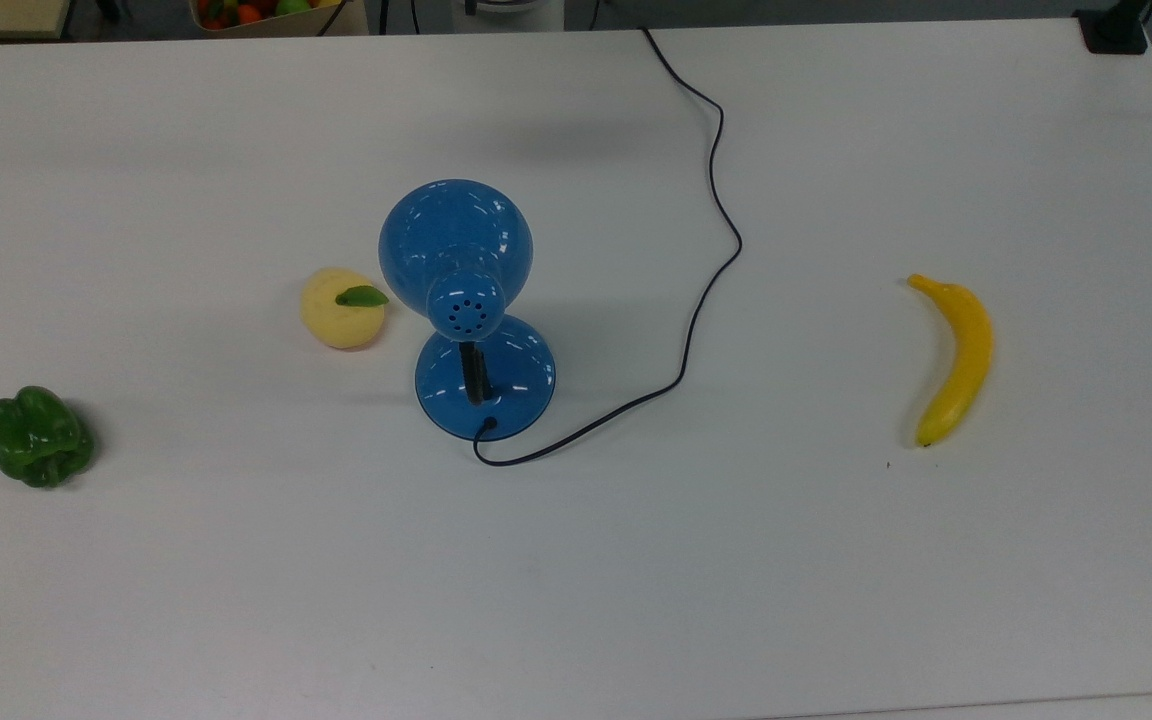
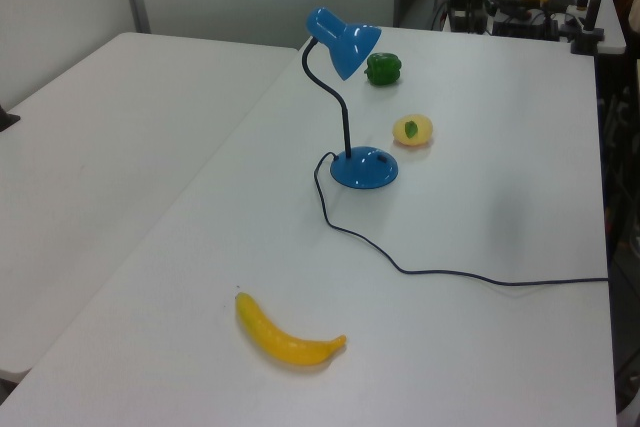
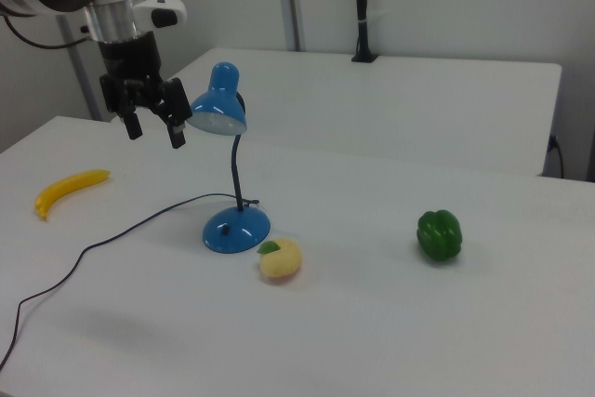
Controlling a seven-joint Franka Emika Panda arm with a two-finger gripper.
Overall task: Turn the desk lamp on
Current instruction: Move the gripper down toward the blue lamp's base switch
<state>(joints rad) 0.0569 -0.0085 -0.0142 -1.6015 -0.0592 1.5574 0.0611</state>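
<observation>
While the gripper hangs with fingers spread, high at the right view's left, the desk lamp stands mid-table just beside a yellow fruit. Judging from this, it should descend toward the round base, find the switch, and press straight down, clear of the cord.

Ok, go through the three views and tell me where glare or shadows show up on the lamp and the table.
Top view: white streaks of glare on the desk lamp shade, and a faint grey shadow on the table beyond it. Left view: a glossy highlight on the lamp's base, with a soft shadow under the banana. Right view: the open pincer hangs dark against the wall, and the shade's inside looks pale, not glowing.
</observation>
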